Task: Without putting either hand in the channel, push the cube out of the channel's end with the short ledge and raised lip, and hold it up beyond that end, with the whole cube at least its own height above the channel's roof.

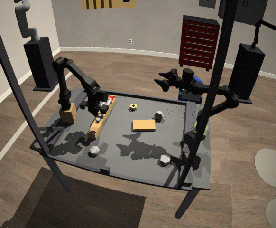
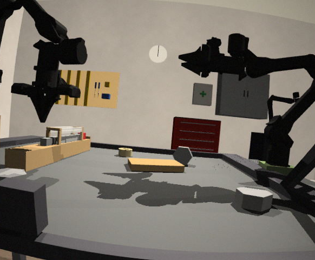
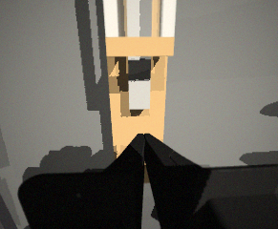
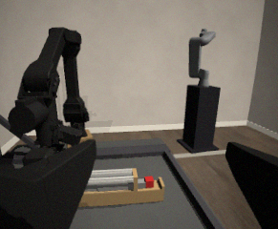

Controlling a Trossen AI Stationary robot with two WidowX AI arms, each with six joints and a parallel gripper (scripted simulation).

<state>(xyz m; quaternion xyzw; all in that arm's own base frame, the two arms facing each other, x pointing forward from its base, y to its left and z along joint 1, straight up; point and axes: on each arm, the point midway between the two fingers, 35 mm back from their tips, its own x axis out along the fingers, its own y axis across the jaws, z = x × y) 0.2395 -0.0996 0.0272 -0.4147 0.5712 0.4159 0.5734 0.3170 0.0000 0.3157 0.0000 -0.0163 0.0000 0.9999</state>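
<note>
The wooden channel [image 1: 93, 132] [image 2: 47, 158] [image 4: 119, 199] lies on the table, with pale roof bars [image 3: 167, 19] [image 4: 112, 172]. The red cube [image 1: 111, 97] [image 2: 84, 136] [image 4: 149, 181] sits outside the roofed part, between the end frame and the raised lip [image 4: 160, 183]. A grey block [image 1: 98, 119] [image 2: 45, 141] [image 3: 139, 94] stands in the slot at the other end; dark pieces lie behind it under the roof. My left gripper [image 2: 42, 121] [image 3: 143, 138] is shut and empty, pointing down above that end. My right gripper [image 1: 157, 77] [image 2: 180, 60] [image 4: 161, 148] is open and empty, held high and level, away from the channel.
A flat wooden block [image 1: 143, 125] [image 2: 155, 165], a yellow ring [image 1: 133, 107] [image 2: 125, 153] and hexagonal pieces [image 1: 94, 150] [image 1: 165, 159] [image 2: 182, 155] are on the table. A dark block [image 1: 105, 170] [image 2: 20, 208] stands at the front edge. Raised rails border the table.
</note>
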